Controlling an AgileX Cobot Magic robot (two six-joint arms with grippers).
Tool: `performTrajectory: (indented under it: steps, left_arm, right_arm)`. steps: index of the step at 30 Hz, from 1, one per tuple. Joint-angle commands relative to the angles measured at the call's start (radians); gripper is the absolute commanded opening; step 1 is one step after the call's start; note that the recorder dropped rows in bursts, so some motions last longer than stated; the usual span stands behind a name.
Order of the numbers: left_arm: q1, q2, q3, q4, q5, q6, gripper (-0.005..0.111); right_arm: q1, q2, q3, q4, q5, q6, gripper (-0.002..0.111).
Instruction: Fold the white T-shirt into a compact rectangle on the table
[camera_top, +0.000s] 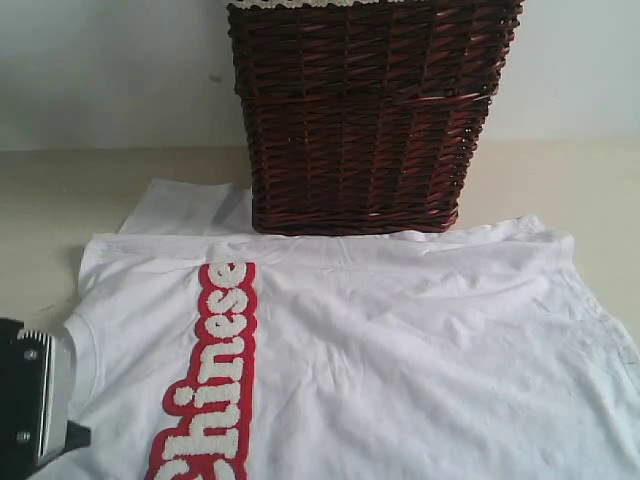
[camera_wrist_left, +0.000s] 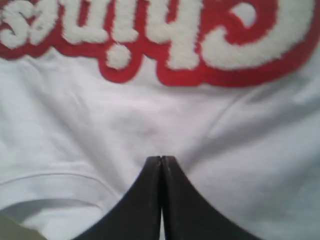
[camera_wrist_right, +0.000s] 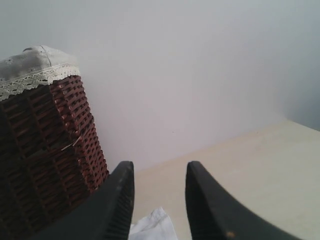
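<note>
**White shirt spread flat, left jaws shut on it, right jaws apart**

Nearest on the left, the left arm (camera_top: 30, 405) shows as a blocky black and silver housing with small screws, at the near left edge over the shirt's neck end. The left gripper (camera_wrist_left: 161, 161) has its two black, tapered fingers pressed tip to tip with no gap. The tips meet right at the cloth, just beside the curved collar band (camera_wrist_left: 60, 185). Whether they pinch any fabric I cannot tell.

The white T-shirt (camera_top: 400, 340) lies spread on the table (camera_top: 60, 190), a smooth, matte cream surface, and covers most of its near half. Its cotton is soft and lightly rumpled, with shallow creases running across it. One short sleeve (camera_top: 190, 210) lies flat toward the far left. On the shirt's left part runs the lettering (camera_top: 215, 380), fuzzy white script outlined in thick red and running from near to far.

Beyond the shirt's far edge, near the middle, stands the basket (camera_top: 365, 120), boxy and woven of glossy dark brown wicker. A grey liner (camera_wrist_right: 30, 70) with a lace hem folds over its rim. Behind it rises a plain pale wall (camera_top: 100, 70).

The right gripper (camera_wrist_right: 159, 167) is raised, with its black fingers moderately apart and nothing between them.
</note>
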Motion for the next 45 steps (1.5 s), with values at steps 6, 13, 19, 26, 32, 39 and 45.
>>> performTrajectory:
  steps: [6,13,19,26,32,39,45]
  left_arm:
    - [-0.002,0.261,0.034,-0.005,0.173,-0.112,0.0]
    - [-0.002,0.324,-0.003,-0.022,0.254,-0.211,0.0]
    - [-0.002,0.255,-0.079,-0.278,0.406,-0.401,0.0]
    - [-0.002,0.12,-0.156,-0.251,0.382,-0.32,0.0]
    - [-0.002,0.004,-0.166,-0.326,0.324,-0.317,0.0]
    - [-0.002,-0.006,-0.254,-0.005,-0.037,-0.256,0.0]
    - [-0.002,-0.006,-0.296,-0.005,-0.242,0.016,0.0]
  right_arm:
    - [-0.004,-0.006,0.005,-0.007,-0.003,-0.002,0.035]
    - [-0.004,-0.006,0.005,-0.005,-0.003,-0.002,0.035]
    - [-0.004,-0.006,0.005,-0.005,-0.003,-0.002,0.035]
    - [-0.004,-0.006,0.005,-0.008,-0.003,-0.002,0.035]
    - [-0.004,-0.006,0.005,-0.008,-0.003,-0.002,0.035]
    - [-0.004,-0.006,0.005,-0.004,-0.003,-0.002,0.035]
    - [-0.004,-0.006,0.005,-0.004,-0.003,-0.002,0.035]
